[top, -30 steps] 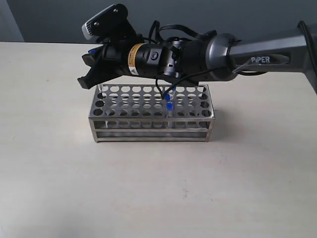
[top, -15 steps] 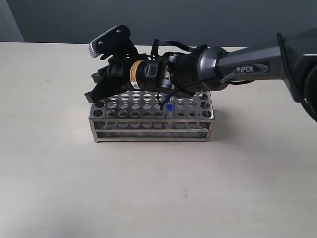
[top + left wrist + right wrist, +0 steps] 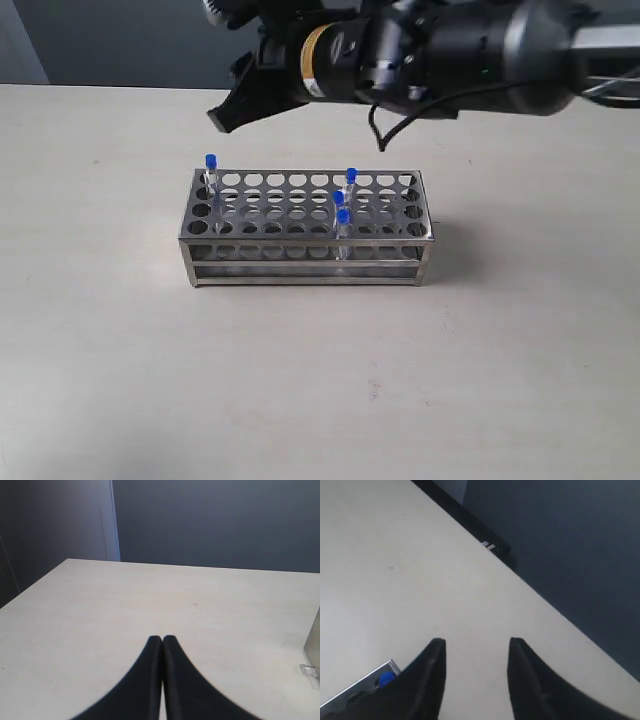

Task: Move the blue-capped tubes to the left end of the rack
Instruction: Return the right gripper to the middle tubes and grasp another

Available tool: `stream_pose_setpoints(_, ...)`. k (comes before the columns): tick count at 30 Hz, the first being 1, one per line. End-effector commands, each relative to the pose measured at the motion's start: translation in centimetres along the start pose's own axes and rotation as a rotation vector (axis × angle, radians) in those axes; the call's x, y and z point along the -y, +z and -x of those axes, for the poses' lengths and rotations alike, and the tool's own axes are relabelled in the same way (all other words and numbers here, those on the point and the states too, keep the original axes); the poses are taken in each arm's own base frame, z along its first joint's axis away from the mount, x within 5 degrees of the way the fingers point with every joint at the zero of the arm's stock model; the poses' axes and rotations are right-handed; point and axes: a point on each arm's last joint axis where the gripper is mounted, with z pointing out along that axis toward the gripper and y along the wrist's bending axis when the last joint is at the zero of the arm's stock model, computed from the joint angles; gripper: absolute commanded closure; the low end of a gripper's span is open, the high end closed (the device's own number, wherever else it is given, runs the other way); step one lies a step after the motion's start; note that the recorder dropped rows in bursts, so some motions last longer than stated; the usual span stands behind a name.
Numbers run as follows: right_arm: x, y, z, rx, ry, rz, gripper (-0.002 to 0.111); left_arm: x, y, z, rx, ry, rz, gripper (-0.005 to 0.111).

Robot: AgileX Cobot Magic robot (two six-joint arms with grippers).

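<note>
Finds one blue-capped tube (image 3: 211, 172) in the rack's (image 3: 300, 262) back-left corner hole, three other tubes (image 3: 343, 215) right of its middle, right gripper (image 3: 475, 647) spread empty above it, left gripper (image 3: 162, 640) pressed together.

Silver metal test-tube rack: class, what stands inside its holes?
The silver metal rack holds four clear blue-capped tubes: one at its left end, three right of centre. Tube bottoms cannot be made out.

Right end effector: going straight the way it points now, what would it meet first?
Probably bare table; the right end effector is open, and the rack lies off to one side.
</note>
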Motion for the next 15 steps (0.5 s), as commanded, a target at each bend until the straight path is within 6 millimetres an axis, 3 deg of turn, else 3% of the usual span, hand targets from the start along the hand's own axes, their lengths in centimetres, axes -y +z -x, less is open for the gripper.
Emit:
stream_pose_setpoints(1,1.6,-3.8,-0.2,-0.002,0.059,-0.037,0.076,0.0,0.0,-0.1,-0.002,-0.002,-0.009,0.106)
stream_pose_setpoints(3,2.4,-4.8,-1.6,-0.034,0.101,-0.056,0.071,0.0,0.0,-0.1,-0.002,-0.002,-0.009,0.106)
stream_pose_setpoints(7,3.8,-5.7,-5.3,-0.119,0.197,-0.088,0.047,0.0,0.0,-0.1,-0.002,0.0,-0.009,0.106)
stream_pose_setpoints(15,2.4,-5.0,-8.2,-0.102,0.243,0.017,0.046,0.0,0.0,-0.1,-0.002,-0.003,-0.009,0.106)
